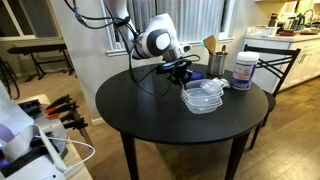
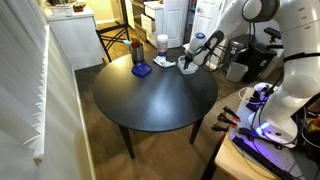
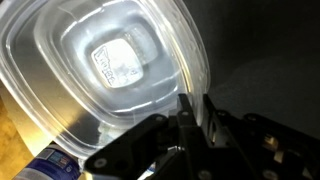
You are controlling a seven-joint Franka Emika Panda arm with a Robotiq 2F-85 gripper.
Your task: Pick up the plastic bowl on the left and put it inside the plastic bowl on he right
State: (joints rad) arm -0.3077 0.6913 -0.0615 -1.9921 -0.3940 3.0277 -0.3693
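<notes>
A clear plastic bowl [image 3: 110, 70] fills most of the wrist view. My gripper [image 3: 196, 112] is shut on its rim, with the thin clear edge pinched between the two fingertips. In an exterior view the clear bowls [image 1: 204, 95] sit together on the right part of the round black table [image 1: 150, 110] and look nested; I cannot tell them apart. My gripper [image 1: 180, 70] is at their back left edge. In an exterior view the gripper [image 2: 196, 56] is just over the clear bowl [image 2: 188, 67] at the table's far edge.
A white jar with a blue label [image 1: 243, 70] stands right of the bowls, with a holder of wooden utensils [image 1: 213, 58] behind. A blue item [image 2: 141, 70] and a crumpled white wrapper or cloth lie nearby. A chair [image 1: 275, 65] stands beside the table.
</notes>
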